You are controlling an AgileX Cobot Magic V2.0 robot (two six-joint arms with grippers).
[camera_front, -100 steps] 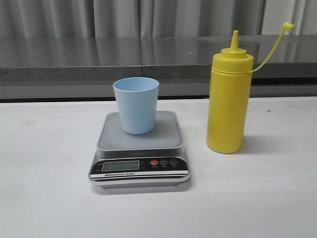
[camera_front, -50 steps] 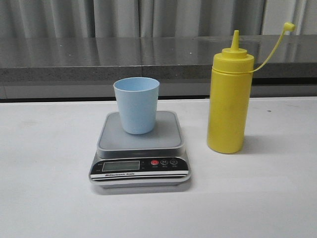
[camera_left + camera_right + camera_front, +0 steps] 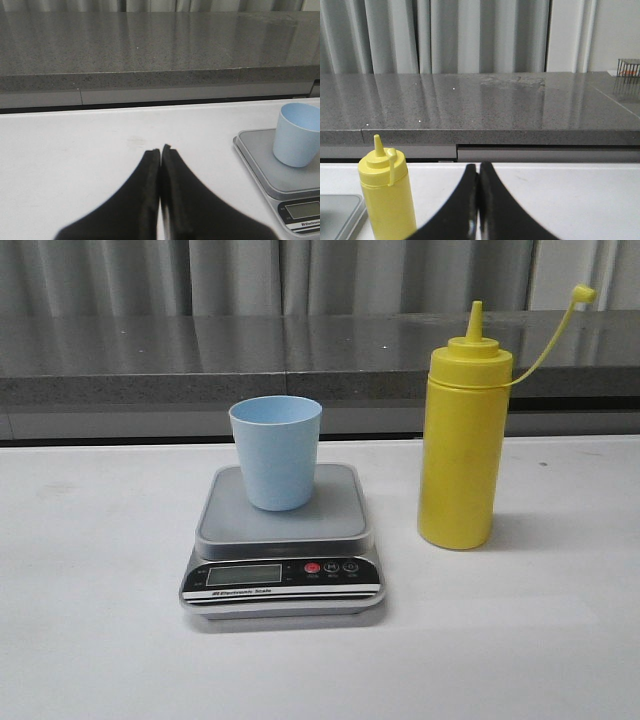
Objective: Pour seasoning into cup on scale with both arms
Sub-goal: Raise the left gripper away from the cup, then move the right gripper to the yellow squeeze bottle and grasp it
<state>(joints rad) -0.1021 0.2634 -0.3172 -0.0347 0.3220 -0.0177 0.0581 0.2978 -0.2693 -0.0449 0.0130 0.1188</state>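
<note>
A light blue cup stands upright on the silver-grey scale at the table's middle. The tall yellow seasoning bottle stands upright to the right of the scale, its cap hanging open on a thin tether. Neither arm shows in the front view. In the left wrist view my left gripper is shut and empty, to the left of the scale and cup. In the right wrist view my right gripper is shut and empty, to the right of the bottle.
A grey stone ledge runs along the back of the white table, with grey curtains behind it. A small wire rack stands far off on the ledge in the right wrist view.
</note>
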